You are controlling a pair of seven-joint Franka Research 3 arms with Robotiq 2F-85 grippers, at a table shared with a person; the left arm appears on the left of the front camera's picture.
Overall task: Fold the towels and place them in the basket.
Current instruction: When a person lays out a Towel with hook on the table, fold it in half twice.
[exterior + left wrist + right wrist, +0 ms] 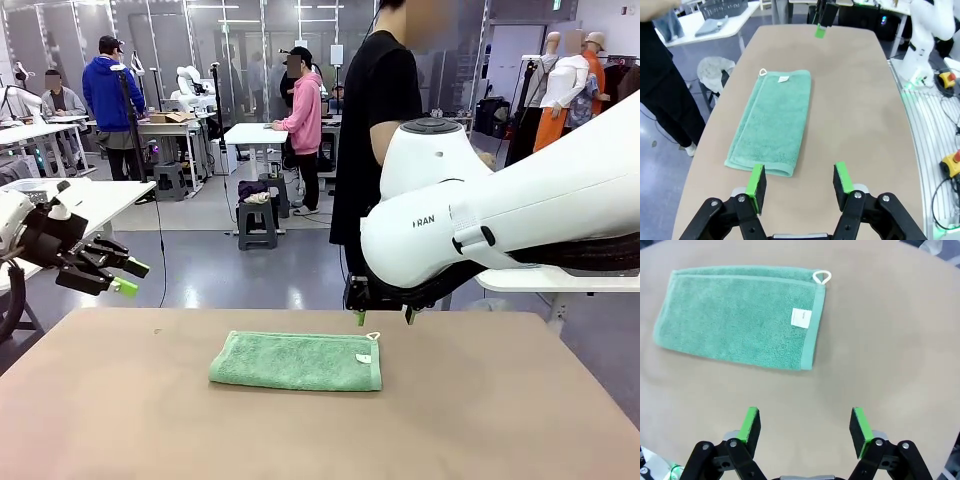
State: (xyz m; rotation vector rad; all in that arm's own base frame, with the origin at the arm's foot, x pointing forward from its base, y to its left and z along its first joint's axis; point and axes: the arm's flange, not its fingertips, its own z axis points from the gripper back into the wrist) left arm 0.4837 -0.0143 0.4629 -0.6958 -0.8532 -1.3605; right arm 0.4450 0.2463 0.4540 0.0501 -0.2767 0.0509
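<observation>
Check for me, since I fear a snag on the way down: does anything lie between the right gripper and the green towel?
Nothing visible does. The right gripper hangs open over bare table, near the looped end of the towel; only tabletop lies between them.

The right arm (500, 225) hides most of the right gripper (384, 317) at the bench's (500, 400) far edge; two green tips peek out below. The picture's top edge cuts off the basket (722, 7). Print on the towel's (735, 315) white label (801, 317) is too small to read.
</observation>
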